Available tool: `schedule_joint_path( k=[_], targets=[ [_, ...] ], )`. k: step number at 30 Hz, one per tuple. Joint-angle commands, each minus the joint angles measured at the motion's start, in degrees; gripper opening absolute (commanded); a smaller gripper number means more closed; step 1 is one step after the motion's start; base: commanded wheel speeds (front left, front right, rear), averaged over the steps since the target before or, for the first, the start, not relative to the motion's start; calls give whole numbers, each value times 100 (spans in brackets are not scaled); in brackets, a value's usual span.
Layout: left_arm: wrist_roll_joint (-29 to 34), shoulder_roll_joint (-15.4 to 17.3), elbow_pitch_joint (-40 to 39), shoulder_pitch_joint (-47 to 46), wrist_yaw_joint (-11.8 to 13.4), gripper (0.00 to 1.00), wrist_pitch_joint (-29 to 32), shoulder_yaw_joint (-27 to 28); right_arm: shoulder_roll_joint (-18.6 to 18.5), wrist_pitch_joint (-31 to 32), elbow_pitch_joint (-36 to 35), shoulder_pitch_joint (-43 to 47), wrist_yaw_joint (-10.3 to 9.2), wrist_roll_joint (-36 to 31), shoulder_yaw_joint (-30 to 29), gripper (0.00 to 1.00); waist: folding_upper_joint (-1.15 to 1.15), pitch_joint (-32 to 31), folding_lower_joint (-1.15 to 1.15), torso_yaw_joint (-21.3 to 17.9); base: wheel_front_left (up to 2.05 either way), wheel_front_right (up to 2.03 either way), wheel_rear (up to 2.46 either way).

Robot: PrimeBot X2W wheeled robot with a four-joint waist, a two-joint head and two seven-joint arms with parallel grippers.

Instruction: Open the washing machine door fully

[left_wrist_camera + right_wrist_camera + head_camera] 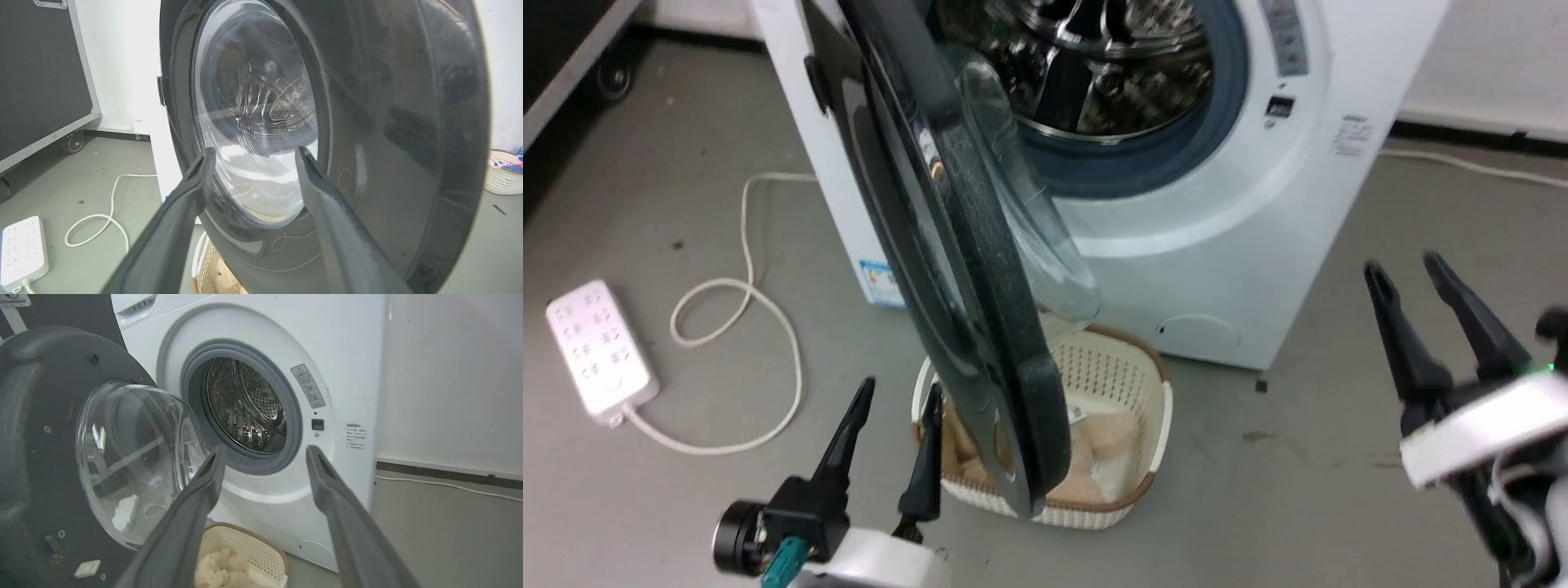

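Left gripper [903, 389] is seen lowest, fingers spread, nothing grasped, just beside the washing machine door [980, 269]; door is swung out, roughly edge-on, above a basket [1112, 369]; drum of the washing machine [1258, 204] is exposed; right gripper [1403, 263] is held released, well apart; opening is judged part done, further swing outstanding.

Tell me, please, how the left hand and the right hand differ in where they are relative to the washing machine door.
The left hand is close to the washing machine door, at its glossy outer side; the right hand is well clear of it. The left hand points at the outer face, the right hand toward the open drum. Both are open and empty.
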Motion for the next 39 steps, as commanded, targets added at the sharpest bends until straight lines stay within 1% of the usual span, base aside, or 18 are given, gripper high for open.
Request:
schedule_joint_path(
  k=[1,2,4,7,10,14,17,22,23,24,27,30,31,36,39],
  targets=[
    [-62,6,31,145,-33,100,-30,83,-39,-369,-12,286,5,-507,0,100,0,-228,0,-204,0,0,0],
    [-73,6,45,177,-43,100,-30,133,-6,-611,-22,428,5,-840,-72,100,0,-273,0,-253,0,0,0],
    [-101,6,71,224,-76,100,-30,225,176,-1002,-69,724,5,-1379,-269,100,0,-343,0,-339,0,0,0],
    [-118,16,123,246,-154,100,-30,328,561,-1396,-277,1158,5,-1906,-456,100,0,-373,0,-450,0,0,0],
    [-127,18,110,236,-194,100,-30,448,837,-1615,-434,1526,5,-2472,-476,100,0,-367,0,-573,0,0,0],
    [-114,17,125,276,-262,100,-30,484,1121,-1762,-365,1894,5,-3131,-604,100,0,-384,0,-658,0,0,0],
    [-108,17,182,343,-295,100,-30,528,1290,-1807,-306,2036,5,-3303,-570,100,0,-386,0,-729,0,0,0],
    [-118,17,271,369,-347,100,-30,600,1369,-1872,-236,2091,5,-3328,-503,100,0,-342,0,-758,0,0,0],
    [-169,16,301,366,-365,47,-30,600,1373,-1880,-214,2085,5,-3315,-493,100,0,-336,0,-757,0,0,0],
    [-220,16,304,352,-384,0,-30,599,1375,-1889,-193,2075,5,-3276,-484,100,0,-329,0,-753,0,0,0],
    [-190,15,246,300,-398,0,-30,614,1378,-1908,-156,2039,5,-3126,-504,100,0,-320,0,-729,0,0,0],
    [-247,12,-3,227,-361,0,-30,767,1379,-1922,-123,2015,5,-3009,-544,100,0,-330,0,-699,0,0,0],
    [-325,11,-158,200,-344,0,-30,846,1379,-1925,-113,2010,5,-2997,-538,100,0,-334,0,-691,0,0,0],
    [-755,8,-1274,-38,-80,0,-30,1127,1380,-1937,-73,1980,5,-2954,-562,100,0,-347,0,-629,0,0,0],
    [-871,7,-1906,-311,-33,0,-30,1233,1380,-1944,-45,1945,5,-2955,-576,100,0,-362,0,-610,0,0,0]
  ],
)
